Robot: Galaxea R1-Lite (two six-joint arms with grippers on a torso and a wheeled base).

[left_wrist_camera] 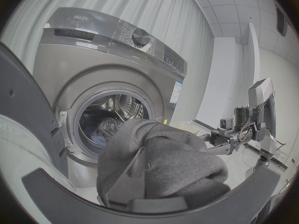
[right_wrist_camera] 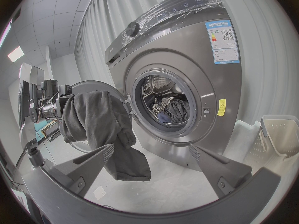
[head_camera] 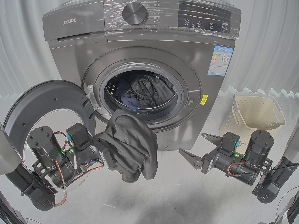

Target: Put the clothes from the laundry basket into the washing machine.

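The grey front-loading washing machine (head_camera: 78,53) stands with its round door (head_camera: 46,100) swung open toward the robot's left. Inside the drum there lies already a pile of dark clothes (head_camera: 149,89), so a good part of the task seems to be done.

The left gripper (head_camera: 116,159) is clenched on a dark grey fabric garment (head_camera: 134,140). This garment hangs in folds over the gripper, just in front of the drum opening and a little below its lower rim. It is not yet inside, and its lower end hangs free above the pale floor (head_camera: 155,196).

The right gripper (head_camera: 192,143) is released and carries nothing. It hovers above the floor on the right side, between the machine and the cream perforated plastic laundry basket (head_camera: 232,119), which stands on the floor just beside the machine's right corner. As far as the head view looks into the basket, no clothes show in it.

In my judgement the garment in the left gripper is the last piece, or one of the last. What is left is to lift it over the rim and to let it go inside the drum.
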